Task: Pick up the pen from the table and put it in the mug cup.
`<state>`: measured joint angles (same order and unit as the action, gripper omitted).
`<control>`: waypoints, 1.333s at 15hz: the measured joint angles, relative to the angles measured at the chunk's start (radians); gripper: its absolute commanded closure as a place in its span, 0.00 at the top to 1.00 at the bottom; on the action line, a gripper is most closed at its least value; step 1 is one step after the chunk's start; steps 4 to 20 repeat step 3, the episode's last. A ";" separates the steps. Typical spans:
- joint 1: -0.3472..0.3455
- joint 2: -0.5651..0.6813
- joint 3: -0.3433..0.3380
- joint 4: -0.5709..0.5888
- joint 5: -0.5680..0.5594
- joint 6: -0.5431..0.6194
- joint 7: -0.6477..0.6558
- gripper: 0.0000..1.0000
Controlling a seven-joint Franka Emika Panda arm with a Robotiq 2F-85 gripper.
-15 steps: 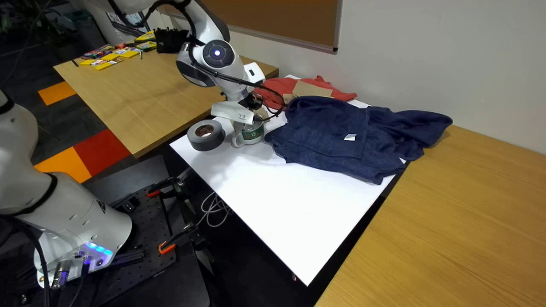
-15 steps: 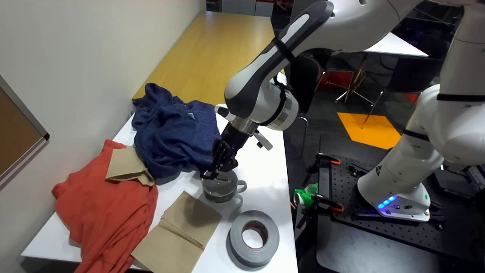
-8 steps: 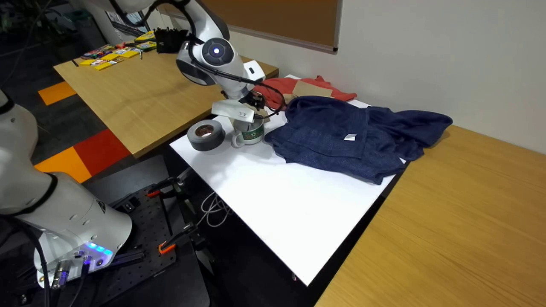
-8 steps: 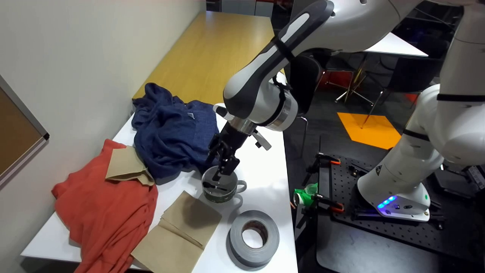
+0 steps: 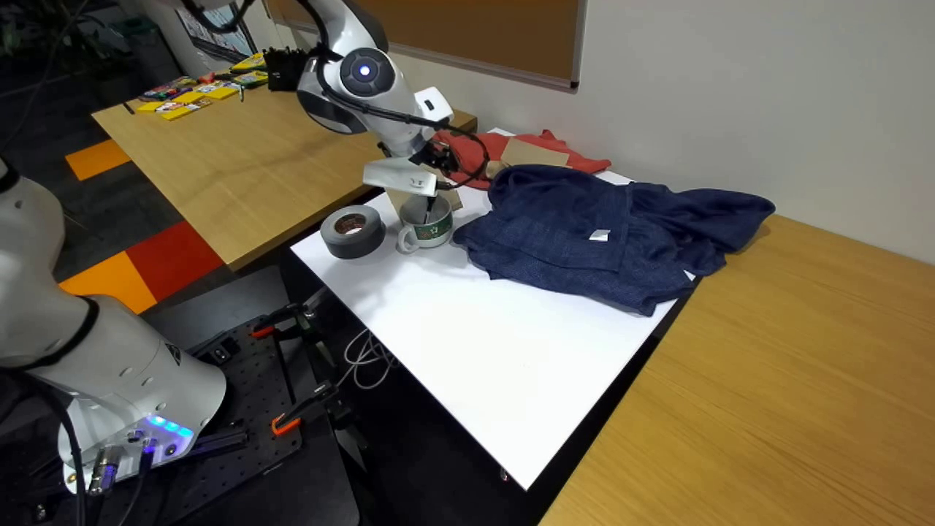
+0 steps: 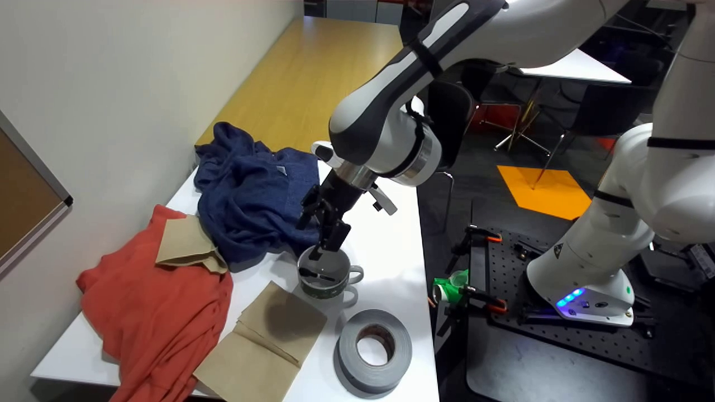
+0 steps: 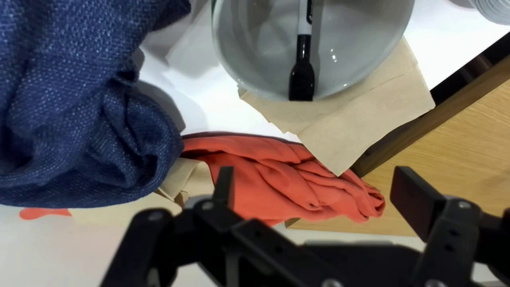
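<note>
In the wrist view, navy cloth [image 7: 79, 107] occupies the left. At top centre, the pen [image 7: 304, 52] leans inside the mug cup [image 7: 346, 48]. Below, the claw [image 7: 318, 191] stands with fingers apart. Grey roll [image 7: 496, 8] shows at upper right.

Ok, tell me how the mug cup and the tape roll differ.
The mug cup is pale with a green patterned band; the tape roll is grey outside with a brown core. The mug cup has a handle; the tape roll has none. The mug cup has the pen in it, while the tape roll's open centre shows the white table. Both are round and stand on that table.
</note>
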<state>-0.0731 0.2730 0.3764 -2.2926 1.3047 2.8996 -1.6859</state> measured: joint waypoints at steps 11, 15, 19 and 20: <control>0.000 -0.007 0.000 -0.001 0.000 -0.001 0.000 1.00; 0.000 -0.007 0.000 -0.001 0.000 -0.001 0.000 1.00; 0.000 -0.007 0.000 -0.001 0.000 -0.001 0.000 1.00; 0.000 -0.007 0.000 -0.001 0.000 -0.001 0.000 1.00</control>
